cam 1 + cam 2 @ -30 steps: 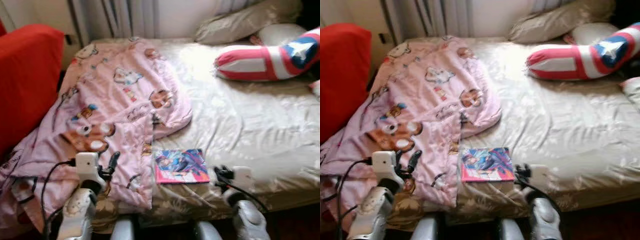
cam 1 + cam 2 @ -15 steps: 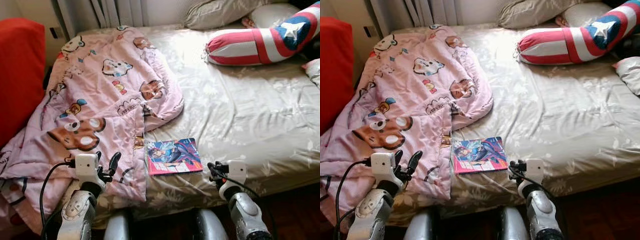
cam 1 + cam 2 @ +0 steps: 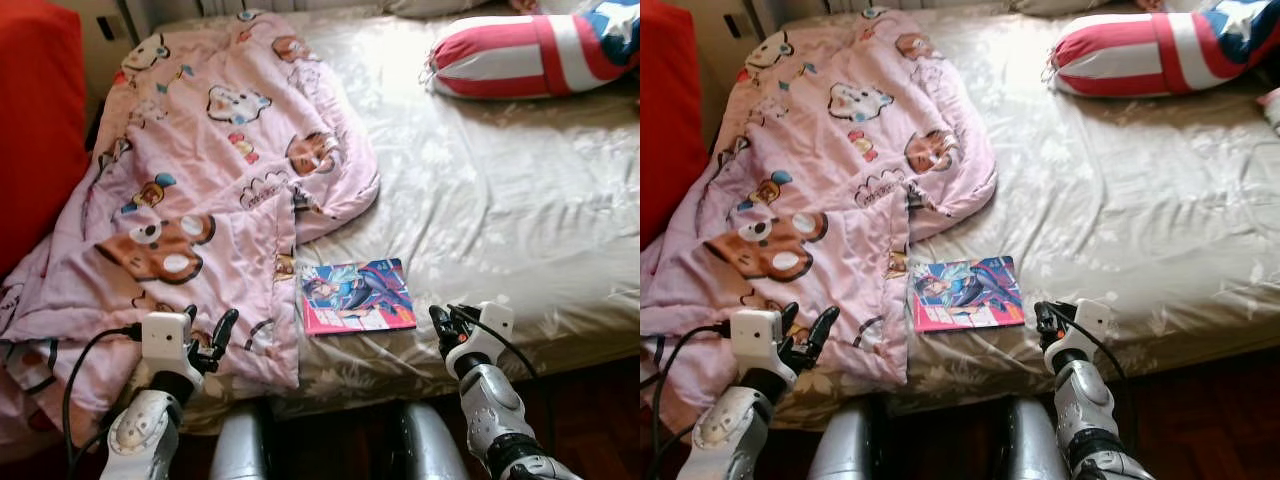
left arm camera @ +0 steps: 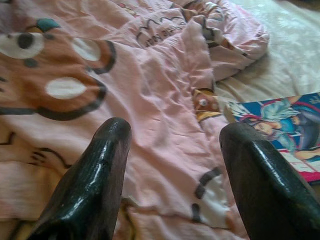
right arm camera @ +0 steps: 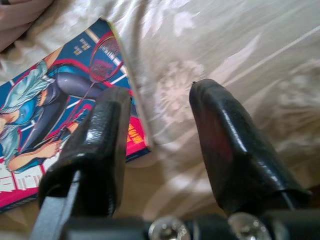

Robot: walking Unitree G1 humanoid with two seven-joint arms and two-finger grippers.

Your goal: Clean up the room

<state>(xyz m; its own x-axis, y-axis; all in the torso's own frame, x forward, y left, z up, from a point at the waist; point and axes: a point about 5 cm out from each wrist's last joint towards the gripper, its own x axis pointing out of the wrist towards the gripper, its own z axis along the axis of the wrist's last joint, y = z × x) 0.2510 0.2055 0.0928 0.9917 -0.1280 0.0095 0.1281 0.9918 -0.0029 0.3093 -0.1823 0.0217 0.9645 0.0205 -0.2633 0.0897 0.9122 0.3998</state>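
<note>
Beige satin sheeting covers the bed, the largest surface ahead of both sets of fingers. Pink cartoon-print quilt lies rumpled across the bed's left half, directly beyond the left gripper, whose fingers are spread and hold nothing. A red, white and blue cushion rests at the far side, well beyond the right fingers. The magazine, the likeliest item to clear, lies flat near the bed's front edge, between the two grippers and just beside the quilt's edge. In the right wrist view its near corner sits just ahead of the right gripper, partly behind one finger; those fingers are parted and empty. Probable fault: the magazine lies flush on soft sheeting, so a closing finger may push it away or pinch the sheet instead. The quilt's edge could also snag. Compared with half a second ago, the camera has tilted down and closer; the cushion now sits at the upper frame edge, while both grippers remain low and unloaded.
</note>
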